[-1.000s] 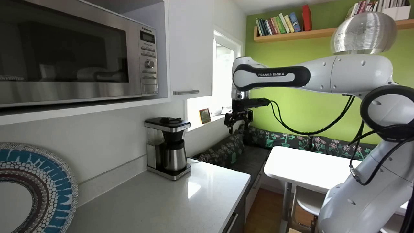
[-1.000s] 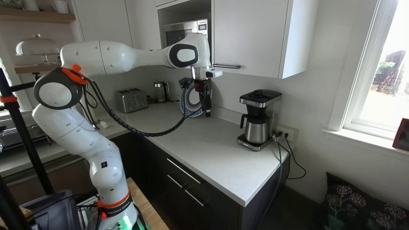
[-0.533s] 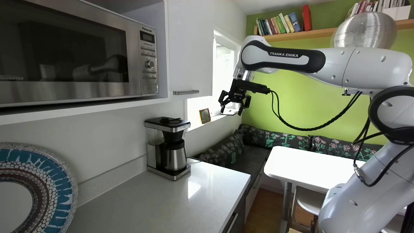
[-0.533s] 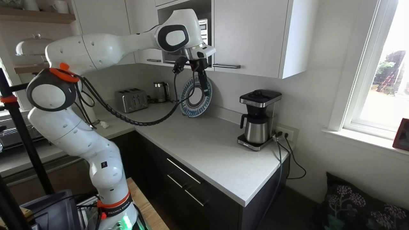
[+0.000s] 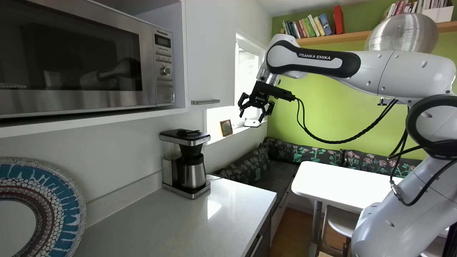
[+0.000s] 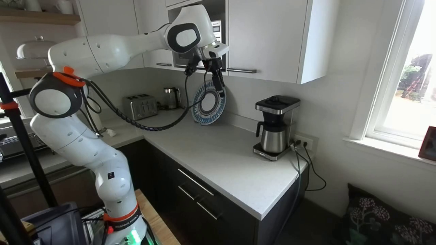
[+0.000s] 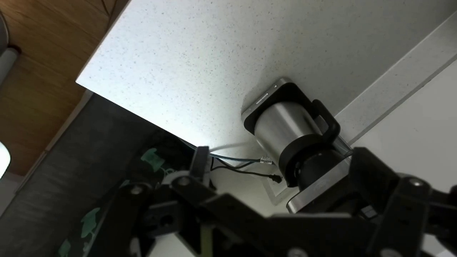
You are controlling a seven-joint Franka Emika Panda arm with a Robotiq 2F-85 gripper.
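Speckled pale countertop (image 5: 157,221) bears a black-and-steel coffee maker (image 5: 190,162) in both exterior views, with the black two-fingered gripper (image 5: 251,117) apart from it. In the wrist view, the coffee maker shows beyond widely spread fingers (image 7: 372,178).

The glossy white robot arm (image 6: 87,146) has rounded segments dotted with small round recesses (image 5: 423,64) and an orange band (image 6: 122,216) low down. A black, oval-ended panel (image 5: 315,57) reads "FRANKA EMIKA" in white letters. A thick black ribbed cable (image 6: 155,128) runs up to the angular black gripper (image 5: 251,118), studded with silver screw heads (image 7: 416,182).
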